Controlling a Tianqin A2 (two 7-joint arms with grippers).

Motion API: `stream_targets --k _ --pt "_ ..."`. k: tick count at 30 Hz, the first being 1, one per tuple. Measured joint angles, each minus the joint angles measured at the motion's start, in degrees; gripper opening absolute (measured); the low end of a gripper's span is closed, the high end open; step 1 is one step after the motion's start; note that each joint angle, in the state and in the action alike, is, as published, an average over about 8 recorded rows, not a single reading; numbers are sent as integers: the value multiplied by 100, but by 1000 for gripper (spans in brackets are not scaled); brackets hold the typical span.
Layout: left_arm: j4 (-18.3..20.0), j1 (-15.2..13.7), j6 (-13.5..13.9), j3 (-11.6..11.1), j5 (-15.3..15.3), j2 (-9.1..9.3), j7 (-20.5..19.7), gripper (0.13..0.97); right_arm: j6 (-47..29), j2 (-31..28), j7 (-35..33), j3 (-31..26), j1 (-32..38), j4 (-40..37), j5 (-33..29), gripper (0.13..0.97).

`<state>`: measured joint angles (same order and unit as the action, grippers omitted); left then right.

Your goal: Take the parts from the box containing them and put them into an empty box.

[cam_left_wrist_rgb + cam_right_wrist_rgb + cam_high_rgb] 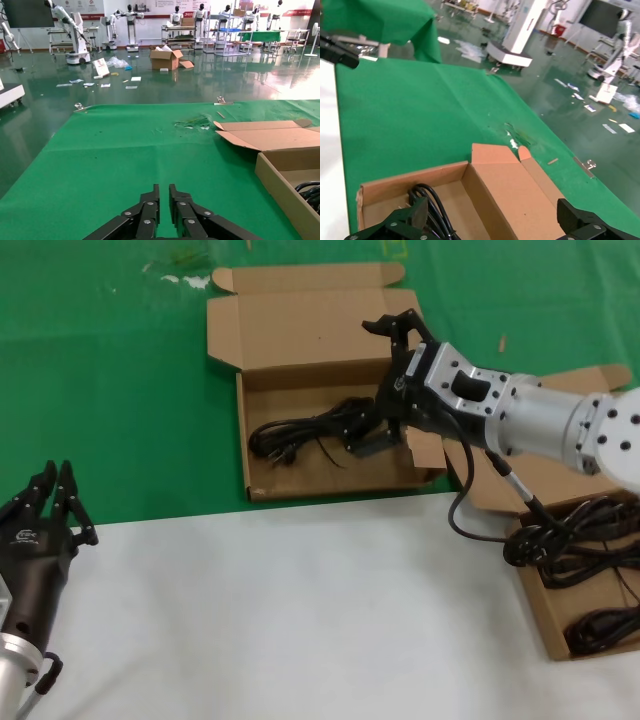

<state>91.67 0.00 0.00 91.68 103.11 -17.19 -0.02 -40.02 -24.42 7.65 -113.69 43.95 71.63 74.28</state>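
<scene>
Parked nearest the head camera, at about 8 o'clock over the white part of the tabletop point(300, 620), the left gripper point(58, 502) is being kept idle with its fingers slightly apart. Farther out at 4 o'clock, the box containing them point(545, 615) is sitting at the tabletop's edge, with several parts point(590, 540) still being held inside it. Beyond, toward 12 o'clock on the green cloth point(110, 390), an empty box point(300, 330) is lying with its lid folded back, and one cable bundle point(310, 432) is already resting on its floor. The right gripper point(385, 390) is being held over that box's 3 o'clock end, fingers spread wide and gripping nothing, just beside the bundle. A release step appears to be being completed. Next, the right arm would need lifting clear of the box wall and swinging back toward 4 o'clock, so another bundle can be grasped.
</scene>
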Motion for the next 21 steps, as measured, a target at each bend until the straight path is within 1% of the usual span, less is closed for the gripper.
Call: stream_targets --k 1,4,9,12,13,21 --pt "0 0 0 0 0 0 0 178 48 9 -10 26 -52 24 35 835" --pt "0 0 0 0 0 0 0 191 202 37 -39 112 -223 101 146 872" --pt "0 0 0 0 1 0 0 264 480 87 -93 264 -528 241 346 934" --pt "0 0 0 0 1 0 0 307 650 118 -126 358 -715 326 469 942" --pt "0 0 0 0 1 0 0 307 708 128 -137 390 -778 355 511 946" --pt "0 0 0 0 0 0 1 489 1163 210 -223 639 -1277 582 838 966"
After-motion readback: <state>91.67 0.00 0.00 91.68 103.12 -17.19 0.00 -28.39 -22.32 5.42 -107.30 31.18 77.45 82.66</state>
